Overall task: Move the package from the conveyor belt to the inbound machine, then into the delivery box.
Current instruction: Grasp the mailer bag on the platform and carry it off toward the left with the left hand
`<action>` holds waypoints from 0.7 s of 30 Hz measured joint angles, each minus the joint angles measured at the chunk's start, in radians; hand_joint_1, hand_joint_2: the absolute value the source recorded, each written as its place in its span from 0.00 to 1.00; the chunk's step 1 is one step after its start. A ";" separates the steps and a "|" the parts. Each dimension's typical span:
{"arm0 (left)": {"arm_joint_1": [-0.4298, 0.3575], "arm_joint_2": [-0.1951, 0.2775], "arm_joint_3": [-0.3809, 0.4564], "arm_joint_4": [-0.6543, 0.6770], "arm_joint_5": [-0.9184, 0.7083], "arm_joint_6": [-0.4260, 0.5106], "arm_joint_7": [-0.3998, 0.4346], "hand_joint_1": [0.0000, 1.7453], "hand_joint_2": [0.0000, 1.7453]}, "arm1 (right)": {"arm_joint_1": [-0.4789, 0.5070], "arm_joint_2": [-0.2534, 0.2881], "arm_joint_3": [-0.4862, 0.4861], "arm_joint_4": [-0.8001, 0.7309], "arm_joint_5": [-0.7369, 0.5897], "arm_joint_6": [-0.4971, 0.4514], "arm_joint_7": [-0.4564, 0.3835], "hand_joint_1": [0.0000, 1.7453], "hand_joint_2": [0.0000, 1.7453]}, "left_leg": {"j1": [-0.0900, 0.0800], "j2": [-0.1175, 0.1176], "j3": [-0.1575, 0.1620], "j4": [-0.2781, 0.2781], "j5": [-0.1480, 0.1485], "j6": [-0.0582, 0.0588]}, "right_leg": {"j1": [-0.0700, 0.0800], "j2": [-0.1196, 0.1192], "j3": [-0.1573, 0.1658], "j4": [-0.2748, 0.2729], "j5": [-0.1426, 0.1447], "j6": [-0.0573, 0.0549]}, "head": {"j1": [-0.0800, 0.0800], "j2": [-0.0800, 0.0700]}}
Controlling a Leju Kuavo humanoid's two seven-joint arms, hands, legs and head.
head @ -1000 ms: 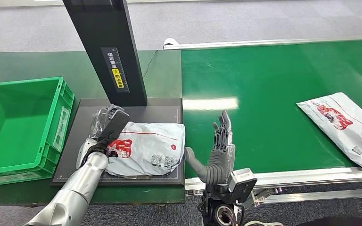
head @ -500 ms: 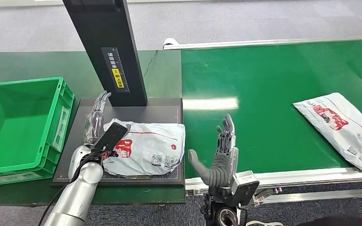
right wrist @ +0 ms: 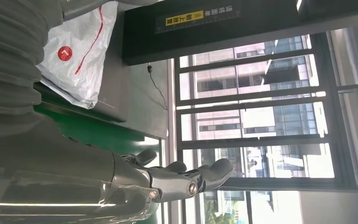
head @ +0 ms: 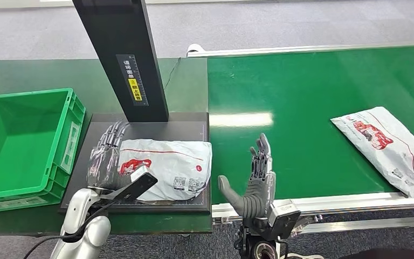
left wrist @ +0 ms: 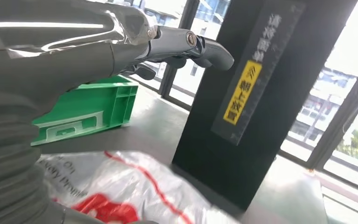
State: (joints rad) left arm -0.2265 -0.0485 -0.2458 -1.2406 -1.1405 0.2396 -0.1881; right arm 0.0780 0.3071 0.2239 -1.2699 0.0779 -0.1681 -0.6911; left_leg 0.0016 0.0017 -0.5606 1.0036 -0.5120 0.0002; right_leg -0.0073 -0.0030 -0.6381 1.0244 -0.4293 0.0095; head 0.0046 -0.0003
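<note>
The package (head: 167, 169) lies flat on the dark platform of the inbound machine (head: 156, 121), at the foot of the machine's black column (head: 124, 54), which carries a yellow label; one corner of the package reaches the platform's edge beside the conveyor belt (head: 312, 108). My left hand (head: 103, 156) is at the package's end nearest the green delivery box (head: 24, 145), fingers (head: 110, 135) stretched out straight toward the column and spread, holding nothing; from the head view I cannot quite tell whether the palm rests on the package's edge or hangs just over it. In the left wrist view my left hand's fingers (left wrist: 186, 44) reach out level above the white and red package (left wrist: 121, 196), with the column just beyond them and the delivery box off to the side on the dark green table (head: 11, 73). My right hand (head: 253, 181) stands upright near the front rail of the conveyor belt, just beside the platform's corner, palm turned toward the package, thumb out to the side, fingers extended and apart, with nothing in its grasp. In the right wrist view the same open fingers (right wrist: 186, 179) show against the windows, with the package (right wrist: 79, 51) apart from them on the platform. A second package (head: 388, 145) lies farther along the green belt, well apart from both hands.
</note>
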 joint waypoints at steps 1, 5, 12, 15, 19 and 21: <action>0.001 0.002 -0.006 0.005 -0.006 -0.006 0.001 0.00 1.00 | -0.001 0.001 -0.002 0.000 0.002 0.004 0.000 0.00 1.00 | 0.000 0.000 0.000 0.000 0.000 0.000 | 0.000 0.000 0.000 0.000 0.000 0.000 | 0.000 0.000; -0.010 0.003 -0.033 0.066 -0.029 -0.024 0.003 0.00 1.00 | -0.009 0.004 -0.008 0.001 0.005 0.010 0.002 0.00 1.00 | 0.000 0.000 0.000 0.000 0.000 0.000 | 0.000 0.000 0.000 0.000 0.000 0.000 | 0.000 0.000; -0.119 -0.020 -0.084 0.266 -0.028 -0.038 -0.004 0.00 1.00 | -0.017 0.009 -0.009 0.004 0.007 0.017 0.008 0.00 1.00 | 0.000 0.000 0.000 0.000 0.000 0.000 | 0.000 0.000 0.000 0.000 0.000 0.000 | 0.000 0.000; -0.189 -0.037 -0.100 0.367 -0.025 -0.050 -0.006 0.00 1.00 | -0.017 0.010 -0.009 0.004 0.009 0.019 0.009 0.00 1.00 | 0.000 0.000 0.001 0.000 0.000 0.000 | 0.000 0.000 0.001 0.000 0.000 0.000 | 0.000 0.000; -0.277 -0.065 -0.120 0.493 -0.032 -0.051 -0.006 0.00 1.00 | -0.016 0.010 -0.009 0.004 0.010 0.016 0.010 0.00 1.00 | 0.000 0.000 0.001 0.000 0.000 0.000 | 0.000 0.000 0.001 0.000 0.000 0.000 | 0.000 0.000; -0.310 -0.077 -0.127 0.540 -0.032 -0.051 -0.008 0.04 1.00 | -0.014 0.010 -0.009 0.004 0.010 0.010 0.010 0.00 1.00 | 0.000 0.000 0.001 0.000 0.000 0.000 | 0.000 0.000 0.001 0.000 0.000 0.000 | 0.000 0.000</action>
State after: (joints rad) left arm -0.5361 -0.1253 -0.3728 -0.7004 -1.1727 0.1883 -0.1956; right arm 0.0638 0.3170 0.2148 -1.2661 0.0882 -0.1578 -0.6810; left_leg 0.0014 0.0013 -0.5595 1.0039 -0.5117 0.0004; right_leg -0.0074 -0.0030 -0.6372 1.0245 -0.4289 0.0096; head 0.0046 -0.0003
